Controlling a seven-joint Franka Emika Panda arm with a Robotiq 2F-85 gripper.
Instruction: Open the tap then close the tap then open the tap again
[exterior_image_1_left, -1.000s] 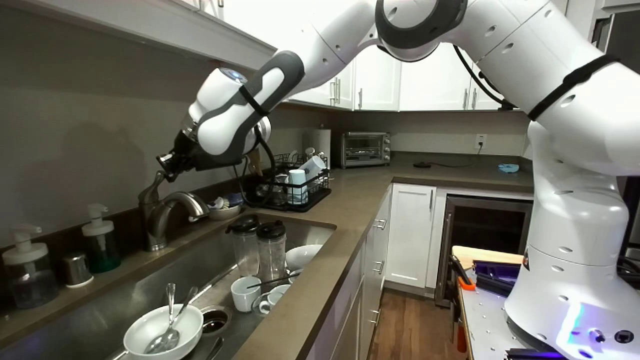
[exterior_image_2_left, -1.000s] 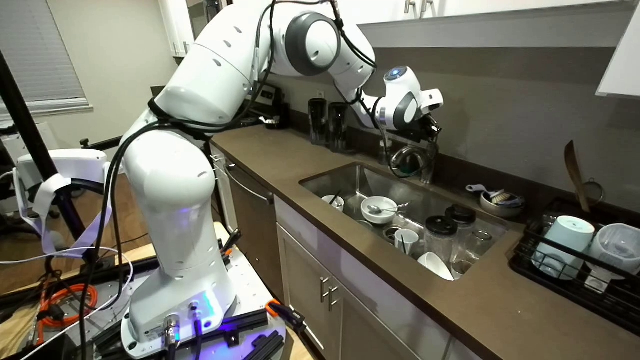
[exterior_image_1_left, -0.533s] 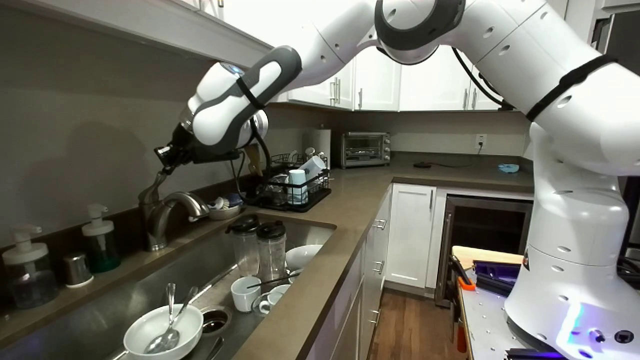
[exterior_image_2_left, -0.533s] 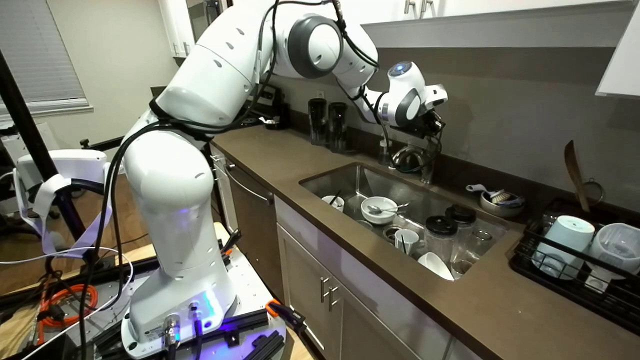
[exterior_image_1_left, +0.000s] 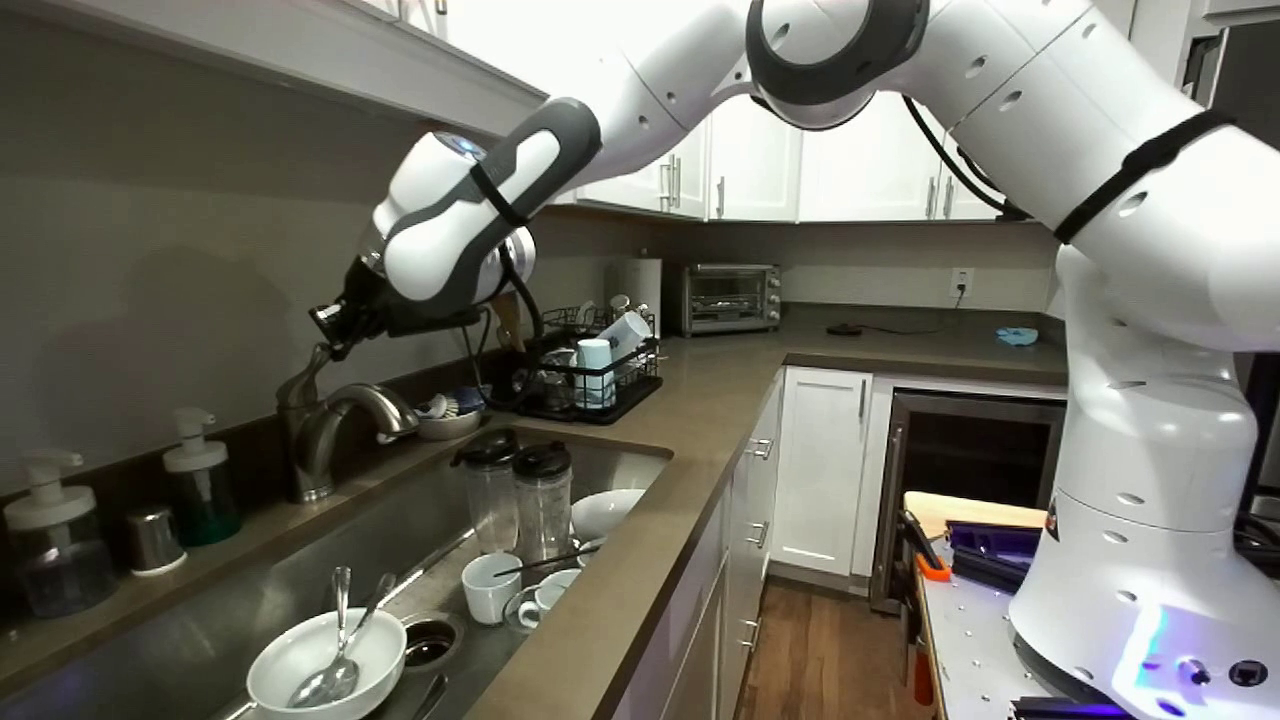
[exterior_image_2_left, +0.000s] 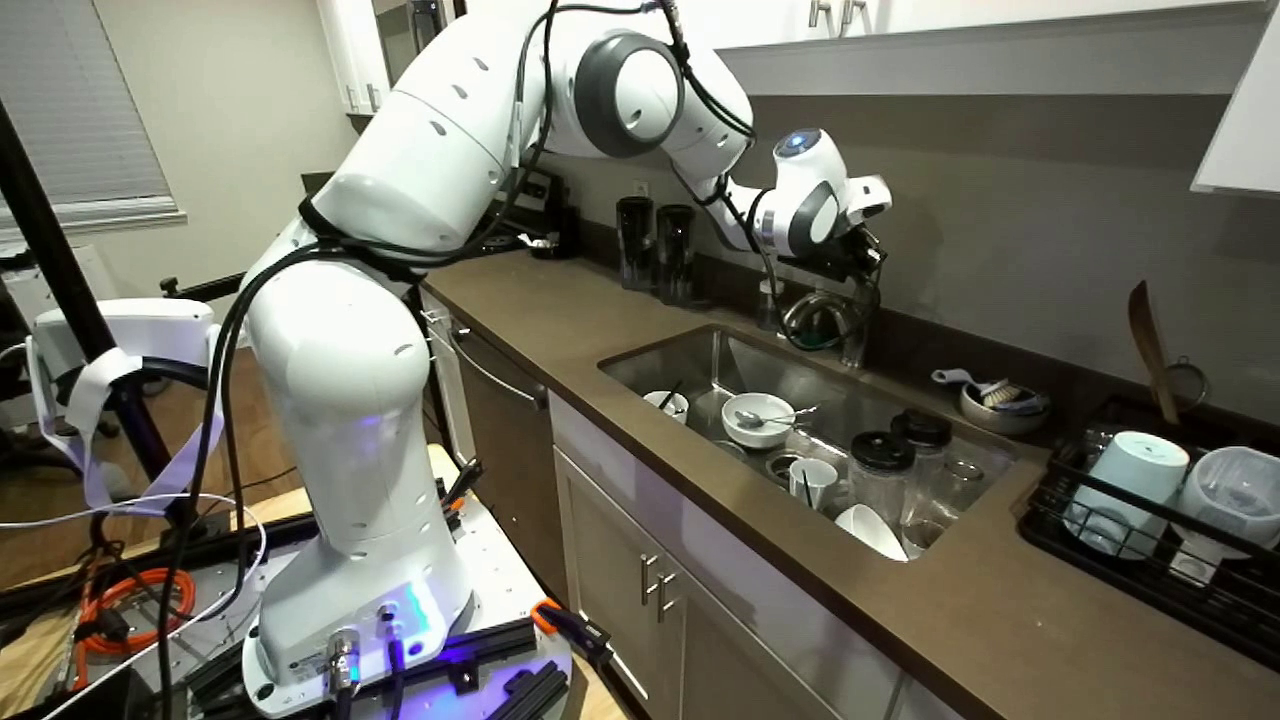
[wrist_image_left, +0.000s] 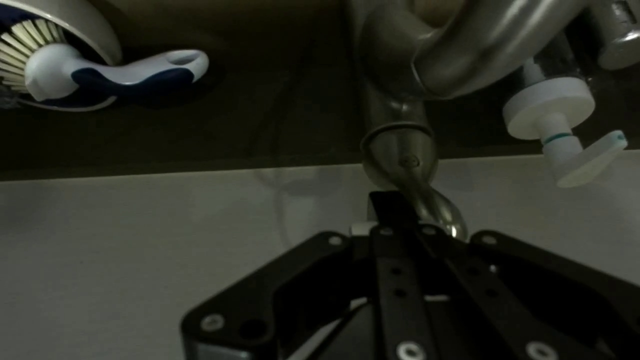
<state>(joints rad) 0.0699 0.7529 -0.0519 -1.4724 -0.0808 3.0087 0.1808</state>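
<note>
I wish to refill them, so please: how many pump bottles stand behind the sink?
2, both in an exterior view: a green-liquid bottle beside the tap, another bottle farther along, past the metal cylinder. Others may be hidden.

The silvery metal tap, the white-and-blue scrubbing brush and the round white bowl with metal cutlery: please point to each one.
Tap (exterior_image_1_left: 322, 432): in an exterior view, on its arched spout.
Brush (wrist_image_left: 125, 74): in the wrist view, on its handle.
Bowl (exterior_image_1_left: 282, 660): in an exterior view, on its inner wall.

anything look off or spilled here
No spill shows. One oddity: a black cable droops from the arm in a loose loop, crossing in front of the tap in an exterior view, and might snag.
</note>
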